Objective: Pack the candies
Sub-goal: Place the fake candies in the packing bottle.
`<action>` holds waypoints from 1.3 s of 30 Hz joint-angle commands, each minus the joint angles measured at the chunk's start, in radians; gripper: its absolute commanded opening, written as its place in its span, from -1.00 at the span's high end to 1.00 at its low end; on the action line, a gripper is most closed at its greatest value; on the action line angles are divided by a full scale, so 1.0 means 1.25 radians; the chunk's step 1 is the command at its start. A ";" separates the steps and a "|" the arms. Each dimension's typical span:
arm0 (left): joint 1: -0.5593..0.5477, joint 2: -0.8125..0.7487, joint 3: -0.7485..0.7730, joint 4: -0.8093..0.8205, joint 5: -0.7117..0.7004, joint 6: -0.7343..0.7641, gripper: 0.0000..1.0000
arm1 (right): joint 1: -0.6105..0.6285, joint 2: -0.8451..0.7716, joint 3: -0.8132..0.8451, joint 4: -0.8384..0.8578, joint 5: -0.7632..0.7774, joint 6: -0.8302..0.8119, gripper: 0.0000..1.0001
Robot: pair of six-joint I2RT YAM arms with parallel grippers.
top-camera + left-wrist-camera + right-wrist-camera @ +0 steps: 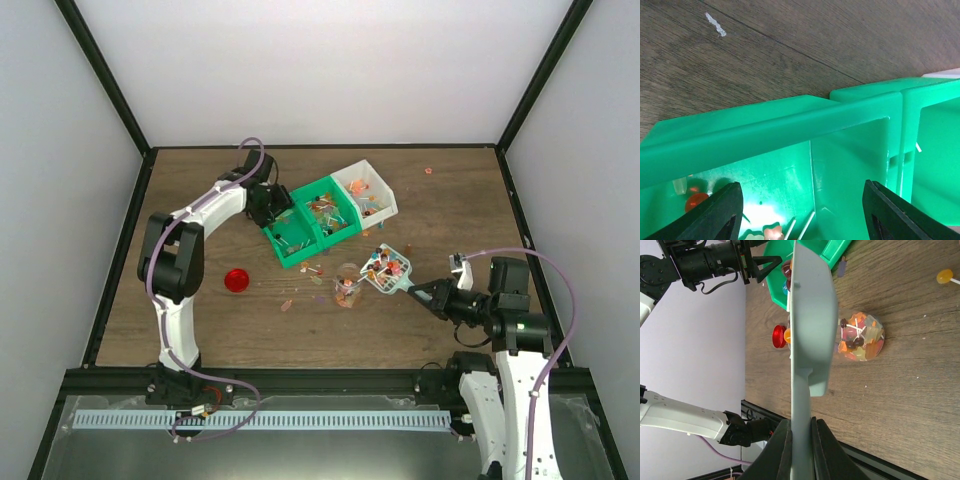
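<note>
Candies [384, 264] heaped in scoop [398, 282] head, right tool [428, 294] clamped on its handle, left tool [802, 197] spread at green bin [765, 130]

Table [330, 340]: dark wood.
Green bins [300, 245]: under left jaws.
Jar [347, 288]: ahead of right jaws.
Red lid [237, 280]: well apart from both.
Loose candies [288, 304]: scattered between both jaws.

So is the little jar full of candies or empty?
Partly full: candies fill the lower part of the clear jar, showing through its wall. Its red lid is off, lying apart.
</note>
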 commanded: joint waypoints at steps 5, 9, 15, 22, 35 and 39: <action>0.013 -0.020 -0.020 0.007 0.008 0.010 -0.34 | -0.002 0.017 0.063 -0.004 -0.010 -0.022 0.99; 0.018 -0.021 -0.027 0.011 0.010 0.012 -0.35 | -0.002 0.032 0.071 -0.013 -0.004 -0.037 0.99; 0.025 -0.020 -0.030 0.012 0.012 0.014 -0.35 | -0.001 0.031 0.066 -0.002 -0.004 -0.032 0.99; 0.027 -0.017 -0.032 0.017 0.016 0.014 -0.35 | -0.001 0.054 0.074 -0.013 -0.004 -0.063 0.99; 0.027 -0.017 -0.035 0.023 0.025 0.012 -0.34 | 0.002 0.085 0.081 -0.023 -0.009 -0.101 0.99; 0.027 -0.015 -0.036 0.022 0.027 0.012 -0.34 | 0.008 0.093 0.080 -0.024 -0.007 -0.107 0.99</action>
